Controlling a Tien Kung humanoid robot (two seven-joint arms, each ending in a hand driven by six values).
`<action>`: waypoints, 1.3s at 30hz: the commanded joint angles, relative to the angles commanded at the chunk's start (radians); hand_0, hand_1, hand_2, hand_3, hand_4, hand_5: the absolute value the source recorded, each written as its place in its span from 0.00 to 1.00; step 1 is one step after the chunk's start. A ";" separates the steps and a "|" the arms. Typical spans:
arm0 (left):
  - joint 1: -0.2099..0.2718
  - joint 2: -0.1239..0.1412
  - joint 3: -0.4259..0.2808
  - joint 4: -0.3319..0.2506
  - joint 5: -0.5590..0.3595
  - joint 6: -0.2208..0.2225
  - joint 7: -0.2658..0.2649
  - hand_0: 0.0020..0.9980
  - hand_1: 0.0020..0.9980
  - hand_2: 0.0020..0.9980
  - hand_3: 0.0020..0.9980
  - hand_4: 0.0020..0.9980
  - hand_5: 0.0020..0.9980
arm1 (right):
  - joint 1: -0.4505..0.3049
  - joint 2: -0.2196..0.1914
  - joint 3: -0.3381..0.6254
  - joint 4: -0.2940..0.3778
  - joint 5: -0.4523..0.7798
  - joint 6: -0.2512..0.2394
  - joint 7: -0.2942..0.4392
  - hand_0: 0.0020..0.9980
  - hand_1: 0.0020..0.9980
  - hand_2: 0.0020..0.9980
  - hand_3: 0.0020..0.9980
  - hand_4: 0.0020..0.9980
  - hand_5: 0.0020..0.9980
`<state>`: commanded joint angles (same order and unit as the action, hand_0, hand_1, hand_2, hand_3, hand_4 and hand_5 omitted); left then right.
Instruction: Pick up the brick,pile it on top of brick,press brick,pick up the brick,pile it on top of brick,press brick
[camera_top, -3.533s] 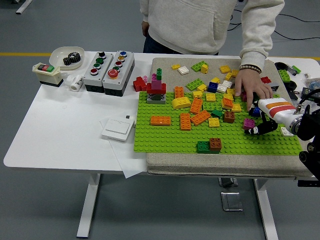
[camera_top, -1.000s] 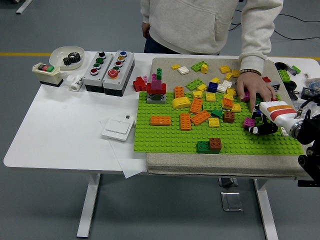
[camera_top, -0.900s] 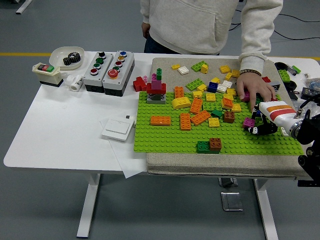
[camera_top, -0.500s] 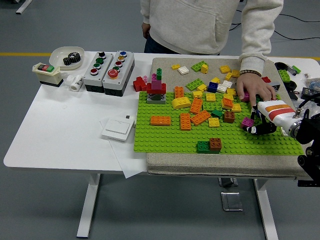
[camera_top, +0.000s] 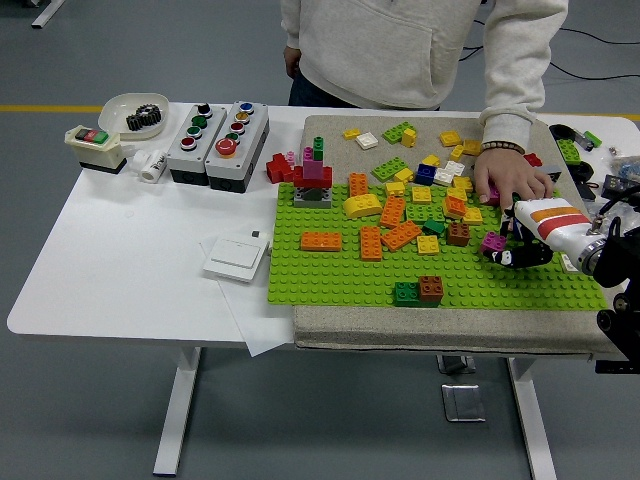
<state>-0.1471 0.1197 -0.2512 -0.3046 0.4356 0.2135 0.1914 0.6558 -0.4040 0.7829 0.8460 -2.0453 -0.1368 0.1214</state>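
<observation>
- The right hand (camera_top: 512, 250) hovers low over the green baseplate (camera_top: 340, 270); its dark fingers (camera_top: 505, 257) look curled around the magenta brick (camera_top: 492, 242), though contact is hard to judge.
- Pinch squarely, lift straight, clear of the person's hand (camera_top: 510, 182) just beyond.

Probably a lab: control boxes (camera_top: 217, 131) on white table (camera_top: 120, 250), grey floor.

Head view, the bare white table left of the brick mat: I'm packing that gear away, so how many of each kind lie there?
Grey button boxes: 2
Beige switch box: 1
White bowl: 1
White wall switch: 1
Small white cylinder: 1
Sheet of paper: 1
Total: 7
</observation>
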 joint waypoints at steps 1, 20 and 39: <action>0.000 0.000 0.000 0.000 0.000 0.000 0.000 0.73 0.73 0.77 0.62 0.74 0.70 | -0.001 -0.002 0.000 0.004 0.001 0.000 0.001 0.10 0.07 0.17 0.43 0.78 0.45; 0.001 0.000 -0.003 0.002 0.003 0.000 0.002 0.73 0.73 0.77 0.62 0.74 0.70 | -0.037 -0.101 -0.050 0.304 0.059 -0.039 0.118 0.09 0.06 0.17 0.43 0.78 0.42; 0.003 0.002 -0.007 0.000 0.012 0.000 0.006 0.73 0.73 0.77 0.62 0.73 0.70 | 0.019 -0.062 -0.164 0.344 0.009 -0.088 0.214 0.10 0.06 0.15 0.43 0.78 0.42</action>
<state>-0.1444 0.1220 -0.2578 -0.3043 0.4472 0.2131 0.1975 0.6743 -0.4655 0.6191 1.1901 -2.0361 -0.2249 0.3352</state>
